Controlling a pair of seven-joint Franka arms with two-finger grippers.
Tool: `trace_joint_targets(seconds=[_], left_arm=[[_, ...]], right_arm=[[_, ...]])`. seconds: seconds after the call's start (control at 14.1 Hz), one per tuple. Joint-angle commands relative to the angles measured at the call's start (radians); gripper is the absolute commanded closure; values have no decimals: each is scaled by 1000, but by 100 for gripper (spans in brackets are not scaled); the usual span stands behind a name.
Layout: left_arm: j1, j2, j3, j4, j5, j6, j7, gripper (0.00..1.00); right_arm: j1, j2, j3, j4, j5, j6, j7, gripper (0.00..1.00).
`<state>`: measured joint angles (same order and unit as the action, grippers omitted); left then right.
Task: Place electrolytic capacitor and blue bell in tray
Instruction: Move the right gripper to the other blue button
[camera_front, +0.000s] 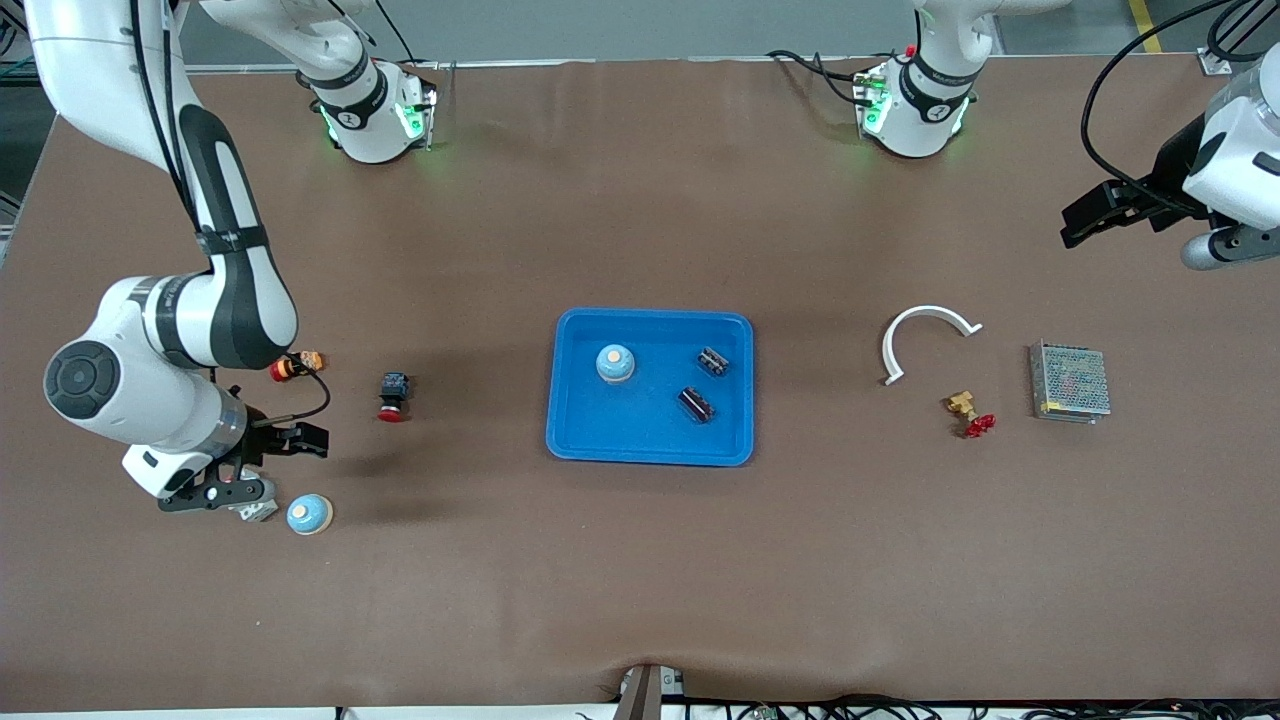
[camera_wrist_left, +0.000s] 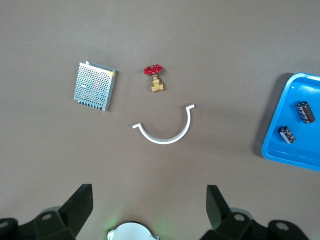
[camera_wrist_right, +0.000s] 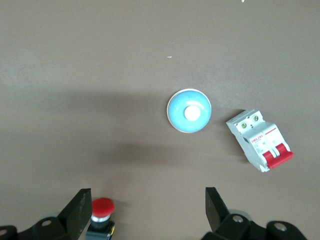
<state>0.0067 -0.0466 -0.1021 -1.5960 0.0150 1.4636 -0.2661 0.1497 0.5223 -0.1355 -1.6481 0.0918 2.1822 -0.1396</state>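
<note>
Hovering over the table at the right arm's end, the right gripper (camera_wrist_right: 147, 210) is holding its fingers wide apart with nothing between them. A loose blue bell (camera_front: 309, 514) is sitting just beside it, at roughly eight o'clock from the tray (camera_front: 650, 316) in the front view. A white circuit breaker (camera_wrist_right: 259, 140) is lying close to that bell but not touching it. A red push button (camera_front: 393, 397) is standing at the tray's nine o'clock, with an orange indicator lamp (camera_front: 296, 367) near it.

The tray is already holding a second bell (camera_front: 615, 364) at its ten o'clock and two electrolytic capacitors (camera_front: 712, 361) (camera_front: 696, 404) at its two and four o'clock.

At the tray's three o'clock, a white curved bracket (camera_front: 925, 335), a brass valve (camera_front: 968, 412) and a grey mesh box (camera_front: 1070, 381) are lying well apart from it. The left gripper (camera_wrist_left: 149, 207) is waiting over the left arm's end of the table, fingers spread and empty.

Risks, as judged:
- The bell's smooth dome is likely offering a poor hold, so it may be slipping out under a squeeze.
- A finger descending on the breaker's side may be nudging or catching the breaker.
- A careless set-down may be knocking the parts already in the tray.
</note>
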Motion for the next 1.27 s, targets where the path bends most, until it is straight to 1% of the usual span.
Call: trace_joint_targets(seconds=[0.0, 0.28, 0.71, 0.92, 1.2], left_arm=[[-5, -26, 7, -27, -17, 18, 10, 0], [-4, -26, 5, -25, -17, 20, 10, 0], [-4, -16, 5, -24, -17, 35, 10, 0], [-4, -21, 5, -24, -17, 34, 10, 0], [-4, -21, 5, -24, -17, 34, 10, 0]], right_arm=[[-24, 53, 19, 68, -15, -2, -5, 0], [-36, 114, 19, 128, -18, -2, -6, 0], [-53, 172, 19, 137, -30, 99, -29, 0], [-58, 183, 19, 143, -30, 113, -43, 0], [-59, 219, 19, 162, -38, 171, -43, 0]])
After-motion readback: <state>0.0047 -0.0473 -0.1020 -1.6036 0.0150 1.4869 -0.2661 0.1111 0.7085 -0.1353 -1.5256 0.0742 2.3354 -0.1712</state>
